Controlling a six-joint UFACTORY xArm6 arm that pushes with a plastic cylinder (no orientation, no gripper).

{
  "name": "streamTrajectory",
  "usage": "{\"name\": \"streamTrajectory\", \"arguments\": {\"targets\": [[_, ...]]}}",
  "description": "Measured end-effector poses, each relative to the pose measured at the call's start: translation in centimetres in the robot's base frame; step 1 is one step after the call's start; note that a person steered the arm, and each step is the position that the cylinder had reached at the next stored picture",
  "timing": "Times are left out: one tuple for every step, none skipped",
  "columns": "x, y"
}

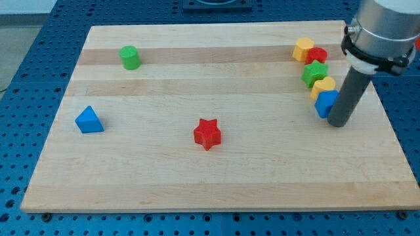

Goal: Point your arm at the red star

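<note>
On the table: a pale wooden board lying on a blue perforated surface, carrying every block.
Arm: a grey cylinder enters at the view's top right and narrows to a dark rod slanting down to the board.
My tip: resting at the board's right side, touching or just beside the blue block; well apart from the red star.
Pincer: none shows on this arm, only the rod, so no telling apart or together.
Red star: alone near the board's middle, a little toward the view's bottom, far to the view's left of my tip.
Blue triangle: near the board's left edge, by itself.
Green cylinder: upper left of the board, upright, by itself.
Right-hand cluster: a chain running down from the view's top — yellow block, red block beside it, green star, a second yellow block, then the blue block.
Shapes in the cluster: the red one looks round, though it is partly hidden.
</note>
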State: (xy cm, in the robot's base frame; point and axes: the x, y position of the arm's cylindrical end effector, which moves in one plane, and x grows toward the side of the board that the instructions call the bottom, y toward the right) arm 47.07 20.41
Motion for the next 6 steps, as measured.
{"name": "streamTrajectory", "arguments": {"targets": [[-0.2, 0.0], [2.0, -0.1], [5.9, -3.8], [9.8, -9.7], [10.5, -18.1], [9.4, -27.4]]}}
